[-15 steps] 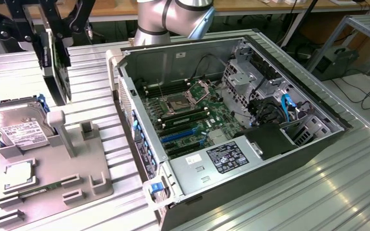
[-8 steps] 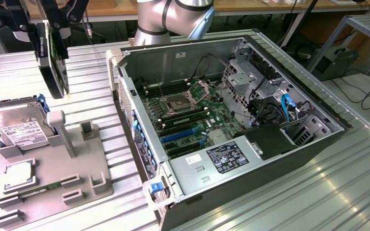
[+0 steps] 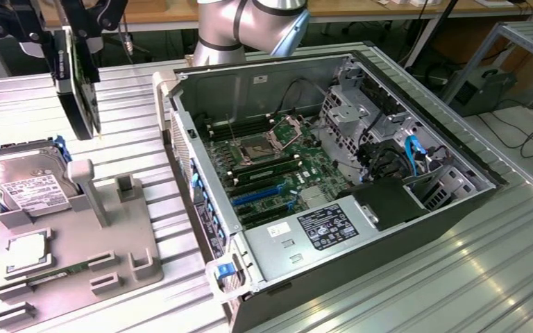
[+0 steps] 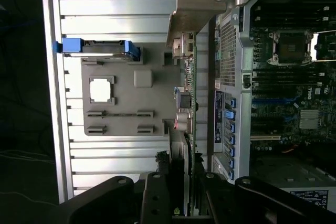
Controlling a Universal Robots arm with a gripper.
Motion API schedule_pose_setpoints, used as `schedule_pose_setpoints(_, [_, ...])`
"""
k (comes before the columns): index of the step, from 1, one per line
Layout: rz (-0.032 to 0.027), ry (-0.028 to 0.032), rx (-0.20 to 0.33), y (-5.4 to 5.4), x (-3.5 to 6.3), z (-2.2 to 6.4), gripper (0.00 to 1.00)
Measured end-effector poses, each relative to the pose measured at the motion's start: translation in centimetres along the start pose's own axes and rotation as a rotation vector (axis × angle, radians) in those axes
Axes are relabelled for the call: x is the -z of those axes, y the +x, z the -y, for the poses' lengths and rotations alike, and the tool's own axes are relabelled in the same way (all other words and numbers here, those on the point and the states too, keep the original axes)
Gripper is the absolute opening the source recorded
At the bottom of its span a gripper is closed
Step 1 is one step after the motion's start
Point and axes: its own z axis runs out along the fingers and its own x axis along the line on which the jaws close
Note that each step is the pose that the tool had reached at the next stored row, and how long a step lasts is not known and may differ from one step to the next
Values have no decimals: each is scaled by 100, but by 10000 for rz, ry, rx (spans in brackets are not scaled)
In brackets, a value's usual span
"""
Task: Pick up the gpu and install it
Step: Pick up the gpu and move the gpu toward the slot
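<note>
Gripper fingers were clamped narrow on the gpu — card hanging on edge over the table, beside the open case.

The exterior view looks steeply down from high up, fairly near, with the open computer case central and the grey tray at 8 o'clock. The wrist view looks straight down past the gripper and gpu, sharing both.
</note>
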Motion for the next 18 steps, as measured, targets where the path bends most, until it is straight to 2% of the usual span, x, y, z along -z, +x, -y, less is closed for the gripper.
schedule_pose_setpoints(18, [0,-1,-1,-235,-7,-3,27])
